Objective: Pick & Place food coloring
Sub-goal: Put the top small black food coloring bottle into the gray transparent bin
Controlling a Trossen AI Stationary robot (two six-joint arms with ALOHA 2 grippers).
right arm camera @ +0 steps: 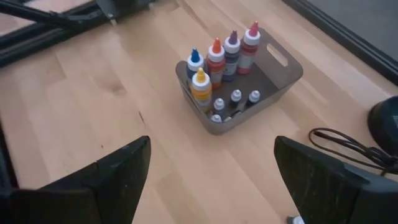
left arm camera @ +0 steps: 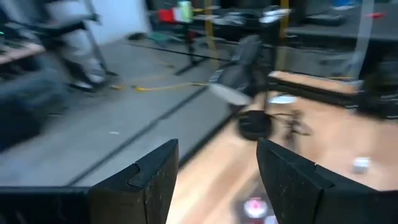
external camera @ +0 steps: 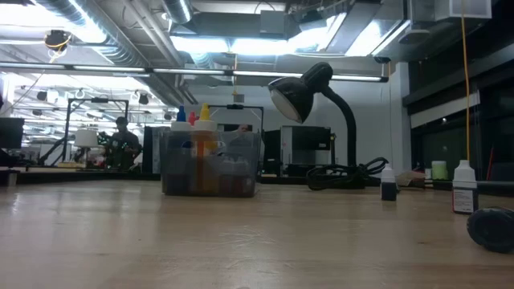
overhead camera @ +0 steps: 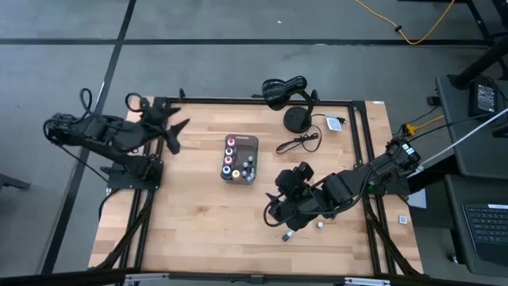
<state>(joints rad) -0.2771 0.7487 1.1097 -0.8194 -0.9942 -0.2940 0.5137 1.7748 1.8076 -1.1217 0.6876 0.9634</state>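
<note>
While both grippers gape empty, food coloring (right arm camera: 216,57) (capped) fills the tray (right arm camera: 287,70).

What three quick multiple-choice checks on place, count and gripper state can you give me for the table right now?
1. Where does the gray tray sit?
A. mid-table, between the arms
B. under the desk lamp
C. at the right gripper's fingertips

2. How many tall colored-cap bottles stand in the tray?
A. two
B. five
C. nine

3. How is the right gripper?
A. shut on a bottle
B. open and empty
C. shut on the lamp's cable

Answers: 1 A, the high view shows it centred, apart from both arms. 2 B, the right wrist view shows five. 3 B, its fingers stand wide apart over bare wood.
</note>
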